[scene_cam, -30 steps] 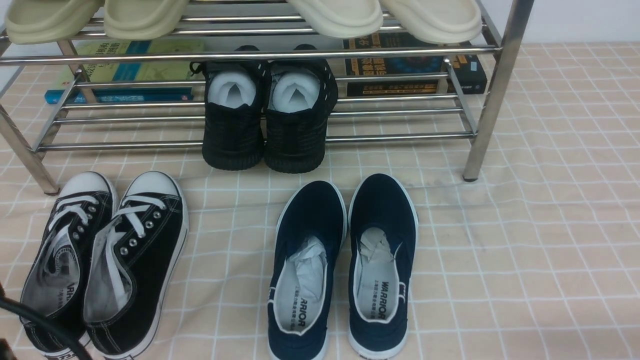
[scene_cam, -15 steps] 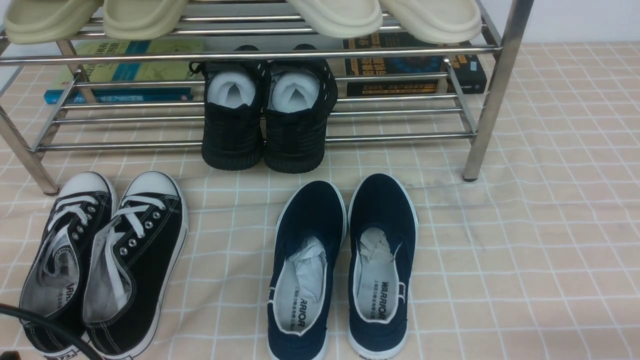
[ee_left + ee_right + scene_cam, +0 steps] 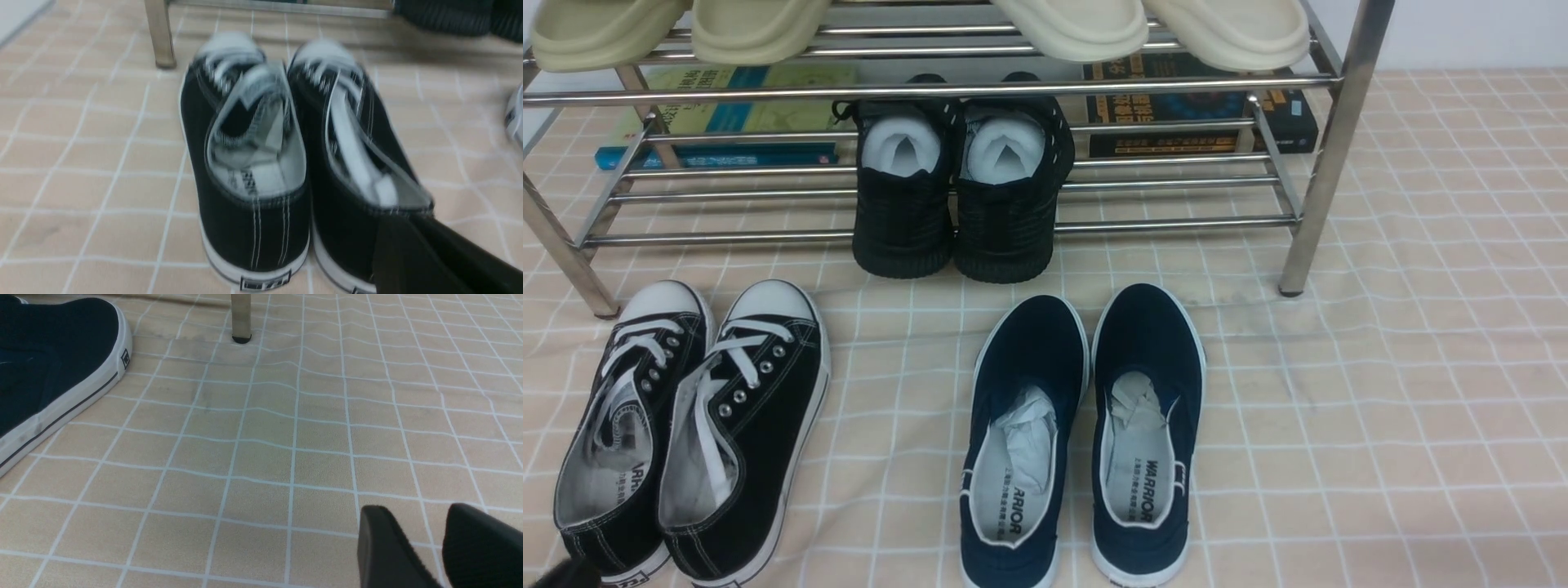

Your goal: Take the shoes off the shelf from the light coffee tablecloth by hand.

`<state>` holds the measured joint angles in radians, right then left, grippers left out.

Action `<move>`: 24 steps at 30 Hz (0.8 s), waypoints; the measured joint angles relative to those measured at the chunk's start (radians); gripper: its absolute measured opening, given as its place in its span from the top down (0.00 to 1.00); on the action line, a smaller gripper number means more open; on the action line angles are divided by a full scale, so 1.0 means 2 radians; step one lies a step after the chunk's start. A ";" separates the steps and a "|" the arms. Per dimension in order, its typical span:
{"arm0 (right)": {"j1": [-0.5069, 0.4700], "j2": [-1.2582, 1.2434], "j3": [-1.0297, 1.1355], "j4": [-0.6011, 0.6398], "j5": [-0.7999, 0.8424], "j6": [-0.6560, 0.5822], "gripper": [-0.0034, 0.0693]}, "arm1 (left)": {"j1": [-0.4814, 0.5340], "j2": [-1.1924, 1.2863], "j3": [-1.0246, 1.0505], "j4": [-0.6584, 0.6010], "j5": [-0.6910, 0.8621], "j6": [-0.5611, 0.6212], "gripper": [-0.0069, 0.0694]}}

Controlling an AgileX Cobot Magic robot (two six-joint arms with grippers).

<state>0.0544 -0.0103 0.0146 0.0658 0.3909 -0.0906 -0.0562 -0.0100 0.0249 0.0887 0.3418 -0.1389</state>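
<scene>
My left gripper sits low at the near left corner of the tablecloth, just behind the heels of the sneakers. In the front view only a dark sliver of it shows at the bottom edge, where half a second ago a black cable curved across that corner and a second ago more of the arm was showing, and I am lowering the gripper. In the left wrist view a single dark finger overlaps the heel of one sneaker, and the picture is blurred; I cannot tell whether the gripper is parted or closed, though nothing appears to be held in it. My right gripper hovers over bare cloth toward the near right, its two pads close together with a narrow gap and gripping nothing. The sneakers lie side by side on the cloth by the near left edge, toes pointing at the rack, and have not shifted across these moments. Right of them, near the middle, sit the navy slip-ons. Farther back, the black knit shoes remain on the lower bars, with pale slippers above. I judge the sneakers delivered and my left gripper still lowering near them.
</scene>
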 joint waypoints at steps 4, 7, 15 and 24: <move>0.000 0.000 0.000 0.000 0.000 0.000 0.62 | 0.000 -0.001 0.001 0.005 0.010 0.000 0.85; 0.000 0.000 0.000 0.000 0.000 0.000 0.62 | 0.000 -0.001 0.001 0.006 0.014 0.000 0.85; 0.000 0.000 0.000 0.000 0.000 0.000 0.62 | 0.000 -0.001 0.001 0.007 0.014 0.000 0.84; 0.000 0.000 0.000 0.000 0.000 0.000 0.62 | 0.000 -0.001 0.001 0.007 0.014 0.000 0.83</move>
<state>0.0544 -0.0103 0.0146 0.0658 0.3909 -0.0915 -0.0562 -0.0130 0.0263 0.1034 0.3707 -0.1389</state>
